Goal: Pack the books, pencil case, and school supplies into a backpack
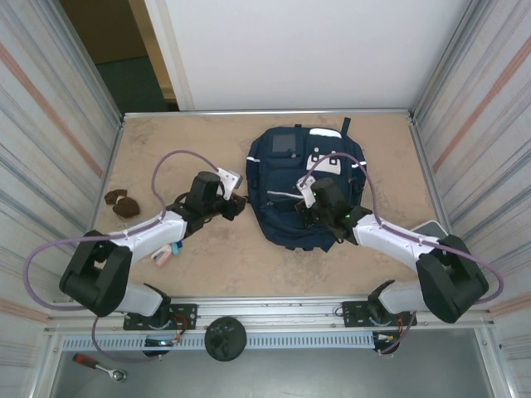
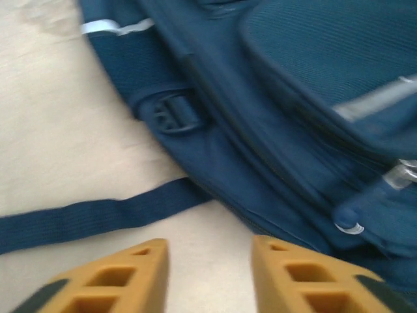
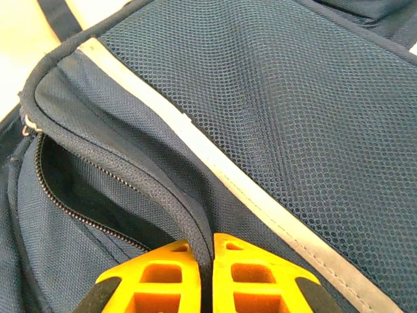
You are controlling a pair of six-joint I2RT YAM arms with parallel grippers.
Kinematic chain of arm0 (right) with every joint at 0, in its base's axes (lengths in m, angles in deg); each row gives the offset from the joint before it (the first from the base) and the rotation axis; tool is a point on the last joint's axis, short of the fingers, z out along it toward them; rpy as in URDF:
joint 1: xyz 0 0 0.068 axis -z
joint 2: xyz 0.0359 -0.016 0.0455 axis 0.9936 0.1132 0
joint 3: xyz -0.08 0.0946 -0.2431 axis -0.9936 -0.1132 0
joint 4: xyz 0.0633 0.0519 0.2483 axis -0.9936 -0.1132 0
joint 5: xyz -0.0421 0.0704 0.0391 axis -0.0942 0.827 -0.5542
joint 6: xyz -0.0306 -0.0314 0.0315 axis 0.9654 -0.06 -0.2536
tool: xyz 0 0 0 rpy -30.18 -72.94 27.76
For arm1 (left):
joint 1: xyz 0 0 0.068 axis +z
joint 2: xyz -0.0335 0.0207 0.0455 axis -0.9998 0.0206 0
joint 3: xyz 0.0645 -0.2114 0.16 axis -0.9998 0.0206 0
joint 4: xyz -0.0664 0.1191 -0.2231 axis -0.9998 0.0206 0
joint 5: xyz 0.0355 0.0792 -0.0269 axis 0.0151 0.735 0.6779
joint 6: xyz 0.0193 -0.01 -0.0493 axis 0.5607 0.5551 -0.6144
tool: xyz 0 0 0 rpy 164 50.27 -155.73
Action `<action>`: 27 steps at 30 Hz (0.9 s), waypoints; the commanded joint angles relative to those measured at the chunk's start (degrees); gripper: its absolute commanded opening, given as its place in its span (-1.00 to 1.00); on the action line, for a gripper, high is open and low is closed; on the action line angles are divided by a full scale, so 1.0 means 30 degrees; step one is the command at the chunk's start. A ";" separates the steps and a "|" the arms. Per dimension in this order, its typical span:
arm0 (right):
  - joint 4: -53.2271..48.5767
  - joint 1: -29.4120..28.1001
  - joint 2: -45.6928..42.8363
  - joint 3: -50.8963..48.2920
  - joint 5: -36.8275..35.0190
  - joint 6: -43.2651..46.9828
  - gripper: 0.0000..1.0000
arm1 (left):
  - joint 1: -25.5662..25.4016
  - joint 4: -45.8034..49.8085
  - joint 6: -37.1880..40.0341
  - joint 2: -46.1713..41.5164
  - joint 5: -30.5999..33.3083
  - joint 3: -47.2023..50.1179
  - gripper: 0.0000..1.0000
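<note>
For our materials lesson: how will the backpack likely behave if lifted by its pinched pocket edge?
Probably floppy: the backpack folds softly where the right gripper pinches it. Likely only that edge rises first, since the unzipped pocket gapes loosely.

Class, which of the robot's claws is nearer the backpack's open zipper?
Right. The right claw is shut on the flap edge right at the open zipper of the backpack. The left claw stands open over the table, off the backpack's left side, beside a strap.
</note>
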 commanded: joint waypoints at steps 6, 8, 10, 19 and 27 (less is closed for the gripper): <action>0.0370 0.1934 -0.1868 -0.0703 0.3228 -0.1972 -1.00 | -0.0075 -0.0117 0.2221 0.1593 -0.7433 -0.1638 0.19; 0.0383 0.2044 -0.2021 -0.0805 0.3320 -0.2034 -1.00 | -0.0093 -0.0170 0.2229 0.2178 -0.8638 -0.2051 0.24; 0.0370 0.2081 -0.2075 -0.0814 0.3342 -0.2042 -1.00 | -0.0115 -0.0144 0.2254 0.2707 -0.9650 -0.2415 0.27; 0.0340 0.2103 -0.1821 -0.0682 0.3465 -0.2093 -1.00 | -0.0822 0.1192 0.3335 0.4817 -0.9949 -0.4303 0.13; 0.0119 0.2103 -0.1671 -0.0686 0.3396 -0.2005 -1.00 | -0.0804 0.1190 0.3252 0.5781 -0.9999 -0.5130 -0.34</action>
